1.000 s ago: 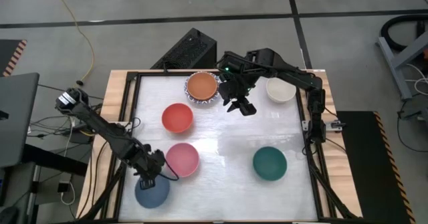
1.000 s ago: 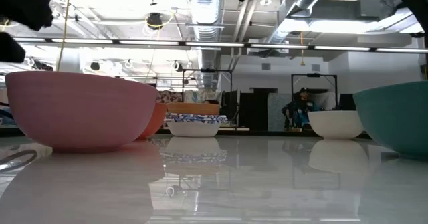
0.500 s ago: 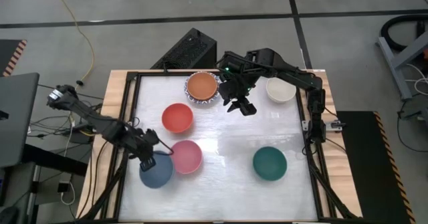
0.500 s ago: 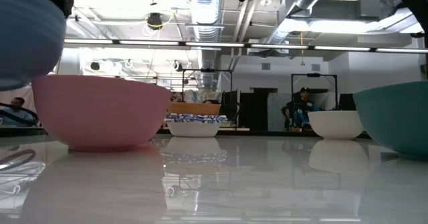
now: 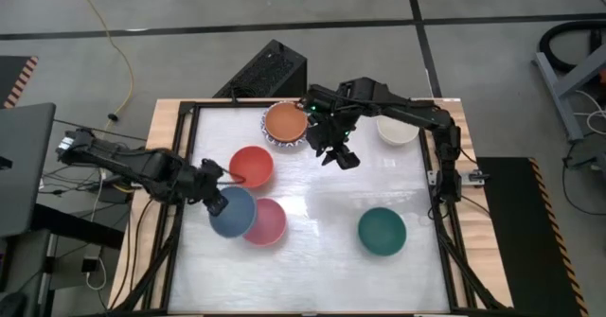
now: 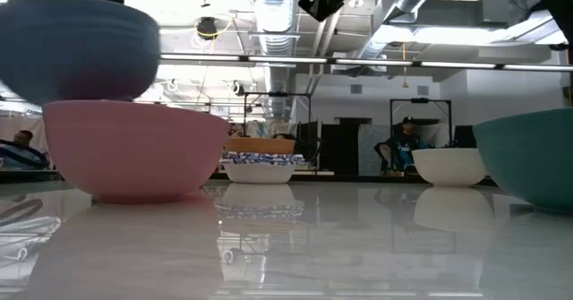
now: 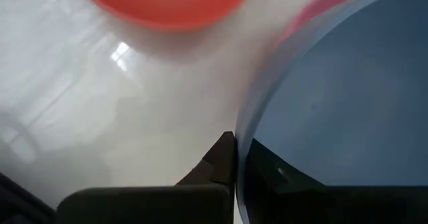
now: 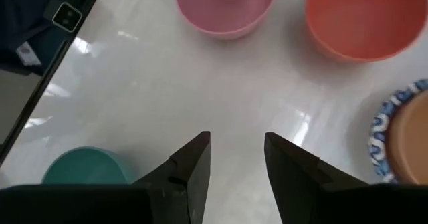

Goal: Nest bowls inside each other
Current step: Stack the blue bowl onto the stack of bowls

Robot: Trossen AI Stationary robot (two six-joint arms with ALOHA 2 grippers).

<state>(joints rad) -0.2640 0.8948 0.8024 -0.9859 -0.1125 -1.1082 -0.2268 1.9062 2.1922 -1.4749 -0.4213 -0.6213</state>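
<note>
My left gripper [image 5: 216,202] is shut on a blue bowl [image 5: 233,211], which hangs above the left part of the pink bowl [image 5: 268,224]; the low view shows the blue bowl [image 6: 76,49] clear above the pink bowl [image 6: 134,152]. A red bowl [image 5: 252,166] stands just beyond them. At the far edge an orange bowl [image 5: 286,122] sits inside a blue-patterned bowl [image 5: 272,135]. My right gripper [image 5: 339,156] hovers open, to the right of that pair, with nothing between its fingers. A cream bowl [image 5: 396,128] and a dark green bowl [image 5: 382,230] stand on the right. My left gripper pinches the blue bowl's rim [image 7: 241,150] on the side toward the table's left, with one finger [image 7: 219,162] outside the wall and the other [image 7: 277,178] inside. The fingers slant down from the left. The bowl is lifted clear, mouth up, roughly level.
The white tabletop [image 5: 322,203] is bare in its middle and along the near edge. A black frame [image 5: 186,147] borders the table. Beyond the far edge, off the table, lies a black box [image 5: 267,71].
My left gripper has lifted the blue bowl from the near left corner and carried it up, toward the table's far side and rightward, until it hangs over the pink bowl. The pink bowl slid a little to the right. My right gripper has sunk slightly.
</note>
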